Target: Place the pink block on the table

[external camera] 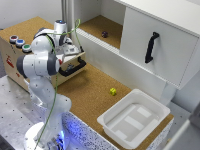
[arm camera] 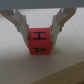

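gripper [arm camera: 41, 31]: closed on the pink block [arm camera: 40, 41], held between both fingers above a pale surface, not yet set down | table [external camera: 92, 92]: yellow-green block [external camera: 113, 91] lies mid-surface | white tray [external camera: 134, 119]: at the right-hand end

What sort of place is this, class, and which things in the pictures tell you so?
Most likely a robotics lab test bench. A robot arm stands on a perforated base beside a cork-topped table, where a white plastic tray and a small yellow-green block are laid out as practice props.
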Tool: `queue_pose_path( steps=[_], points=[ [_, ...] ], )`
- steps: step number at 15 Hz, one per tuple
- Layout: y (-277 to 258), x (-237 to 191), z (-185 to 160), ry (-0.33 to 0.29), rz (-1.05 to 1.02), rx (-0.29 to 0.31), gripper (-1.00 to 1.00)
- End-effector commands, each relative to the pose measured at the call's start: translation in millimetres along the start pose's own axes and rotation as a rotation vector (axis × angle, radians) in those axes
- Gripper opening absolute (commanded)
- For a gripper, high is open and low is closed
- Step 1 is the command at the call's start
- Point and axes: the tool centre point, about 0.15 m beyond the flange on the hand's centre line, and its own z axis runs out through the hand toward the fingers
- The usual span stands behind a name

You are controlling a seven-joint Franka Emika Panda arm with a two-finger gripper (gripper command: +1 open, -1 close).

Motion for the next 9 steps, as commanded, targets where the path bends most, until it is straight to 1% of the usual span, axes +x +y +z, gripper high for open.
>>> queue_pose_path(
  steps=[1, 3, 4, 5, 6, 8, 9],
  points=[
    [21.2, -15.2, -79.5, 0.136, 0.105, -0.079, -1.00],
    [34.1, -24.8, -123.2, 0.178, 0.183, -0.131, -1.00],
    [41.6, -33.5, -139.2, 0.187, 0.224, -0.142, -1.00],
    [49.3, -43.3, -150.3, 0.187, 0.273, -0.166, -1.00],
    [58.0, -55.6, -157.0, 0.168, 0.329, -0.190, -1.00],
    [74.2, -79.3, -158.8, 0.166, 0.435, -0.190, -1.00],
    [80.7, -90.0, -155.8, 0.165, 0.487, -0.176, -1.00]
  ],
)
